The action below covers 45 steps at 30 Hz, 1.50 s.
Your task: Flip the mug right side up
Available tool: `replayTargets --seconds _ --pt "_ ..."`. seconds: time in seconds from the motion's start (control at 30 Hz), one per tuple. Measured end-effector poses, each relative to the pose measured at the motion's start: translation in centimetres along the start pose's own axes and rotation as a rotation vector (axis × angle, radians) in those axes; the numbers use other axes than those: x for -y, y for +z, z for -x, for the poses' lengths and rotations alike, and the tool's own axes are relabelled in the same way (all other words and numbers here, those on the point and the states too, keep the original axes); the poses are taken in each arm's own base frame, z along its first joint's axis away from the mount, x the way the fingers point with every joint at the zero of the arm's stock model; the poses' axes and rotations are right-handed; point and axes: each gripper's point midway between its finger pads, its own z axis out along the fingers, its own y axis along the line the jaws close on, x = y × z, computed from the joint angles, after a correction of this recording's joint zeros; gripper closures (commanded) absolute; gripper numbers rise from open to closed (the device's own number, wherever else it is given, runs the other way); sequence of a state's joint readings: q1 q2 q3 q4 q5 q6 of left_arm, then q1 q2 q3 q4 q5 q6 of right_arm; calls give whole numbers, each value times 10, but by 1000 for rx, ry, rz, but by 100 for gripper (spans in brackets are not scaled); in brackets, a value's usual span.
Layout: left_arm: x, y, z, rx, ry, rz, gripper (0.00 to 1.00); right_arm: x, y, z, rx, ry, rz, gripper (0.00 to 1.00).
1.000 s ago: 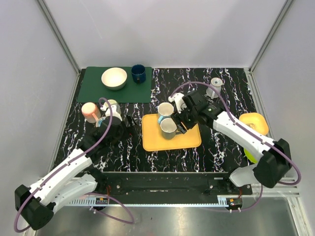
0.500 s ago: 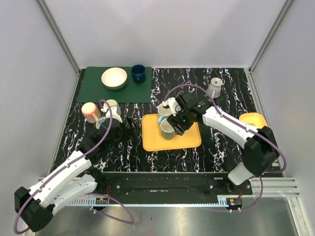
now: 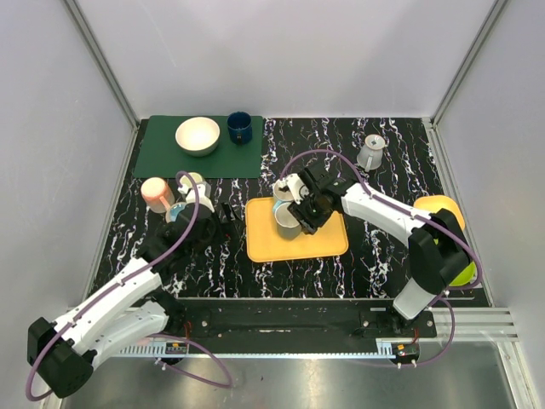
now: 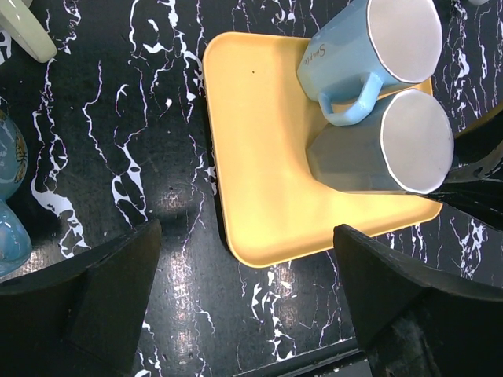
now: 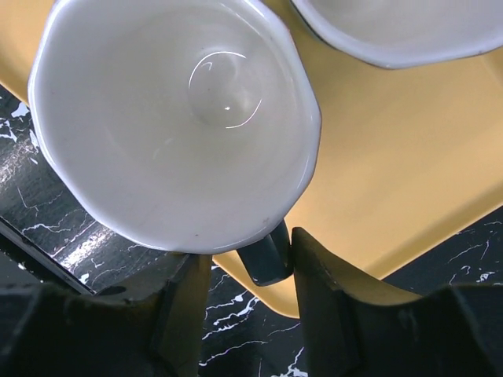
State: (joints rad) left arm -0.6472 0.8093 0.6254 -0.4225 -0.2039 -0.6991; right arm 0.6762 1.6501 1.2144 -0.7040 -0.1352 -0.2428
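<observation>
On the yellow tray [image 3: 319, 244], the grey mug [image 3: 288, 220] sits upright at 9 o'clock of the right tool [image 3: 304, 215], which is closing on its handle [image 5: 266, 255]. Rigid, glazed, likely slippery ceramic.

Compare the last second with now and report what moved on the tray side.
The right gripper moved down over the yellow tray and closed in on the grey mug; its fingers now bracket the mug's handle. The right elbow swung in toward the table. The blue mug, left gripper, the bowl and the other cups stayed put.
</observation>
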Motion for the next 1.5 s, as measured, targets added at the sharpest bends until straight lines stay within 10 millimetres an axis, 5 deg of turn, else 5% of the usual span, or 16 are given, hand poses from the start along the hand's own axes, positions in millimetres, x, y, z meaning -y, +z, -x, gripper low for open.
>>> replayTargets --seconds 0.3,0.9,1.2,1.5 --pt "1 5 -5 -17 1 -8 8 -3 2 5 26 11 13 74" --pt "-1 7 -14 -40 -1 -12 9 -31 -9 -2 46 27 5 93" --pt "-5 8 -19 -50 -1 -4 10 -58 -40 -10 64 -1 10 100" --pt "-5 5 -15 -34 -3 -5 10 -66 -100 3 170 111 6 100"
